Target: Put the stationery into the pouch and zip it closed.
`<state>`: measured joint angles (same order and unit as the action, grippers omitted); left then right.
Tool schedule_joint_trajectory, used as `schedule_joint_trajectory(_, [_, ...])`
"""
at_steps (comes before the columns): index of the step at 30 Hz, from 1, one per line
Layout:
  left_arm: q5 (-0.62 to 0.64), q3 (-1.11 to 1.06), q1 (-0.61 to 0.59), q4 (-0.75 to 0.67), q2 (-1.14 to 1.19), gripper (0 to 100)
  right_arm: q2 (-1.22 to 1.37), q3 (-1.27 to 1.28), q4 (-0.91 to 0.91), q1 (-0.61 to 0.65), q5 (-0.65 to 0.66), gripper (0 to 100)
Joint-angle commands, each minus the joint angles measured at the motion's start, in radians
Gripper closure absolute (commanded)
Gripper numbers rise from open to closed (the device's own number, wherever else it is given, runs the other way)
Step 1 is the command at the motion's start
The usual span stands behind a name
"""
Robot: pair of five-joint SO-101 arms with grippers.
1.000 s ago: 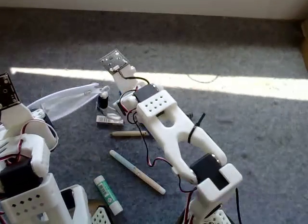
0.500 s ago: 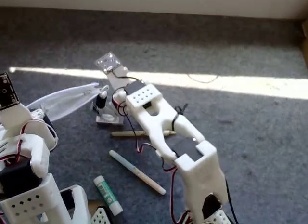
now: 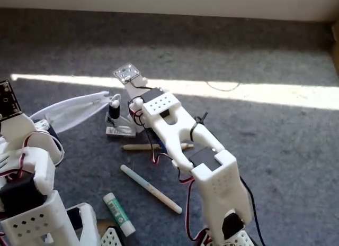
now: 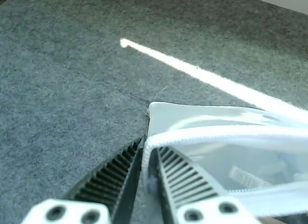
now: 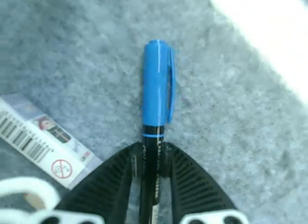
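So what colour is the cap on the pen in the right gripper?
Blue cap, clearest in the right wrist view.

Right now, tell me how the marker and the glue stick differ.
The marker has a blue cap and black barrel; the glue stick is green with a white cap. The marker is clamped in the right gripper; the glue stick lies loose on the carpet. Both are outside the pouch.

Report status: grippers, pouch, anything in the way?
Left gripper shut on pouch edge. Right gripper shut on blue pen. Pencil, white pen, glue stick not yet packed. Path to pouch looks open.
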<state>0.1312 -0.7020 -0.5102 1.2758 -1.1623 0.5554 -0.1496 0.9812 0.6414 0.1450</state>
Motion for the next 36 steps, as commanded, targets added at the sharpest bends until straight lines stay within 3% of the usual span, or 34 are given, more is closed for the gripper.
schedule_joint_trajectory(1, [0.006, 0.001, -0.008, -0.003, 0.004, 99, -0.027, -0.047, 0.016, -0.035, 0.031, 99.5])
schedule_joint_trajectory(8, [0.012, 0.007, -0.001, -0.006, 0.004, 99, -0.145, -0.047, 0.162, -0.101, 0.040, 99.4])
schedule_joint_trajectory(18, [0.064, 0.010, 0.168, -0.095, 0.004, 99, -0.335, -0.010, 0.303, -0.242, 0.040, 99.4])
schedule_joint_trajectory(30, [0.068, 0.133, 0.348, -0.091, 0.016, 99, -0.512, 0.252, 0.302, -0.378, 0.046, 99.4])
schedule_joint_trajectory(36, [0.069, 0.153, 0.357, -0.051, 0.148, 99, -0.549, 0.394, 0.216, -0.426, 0.046, 99.4])
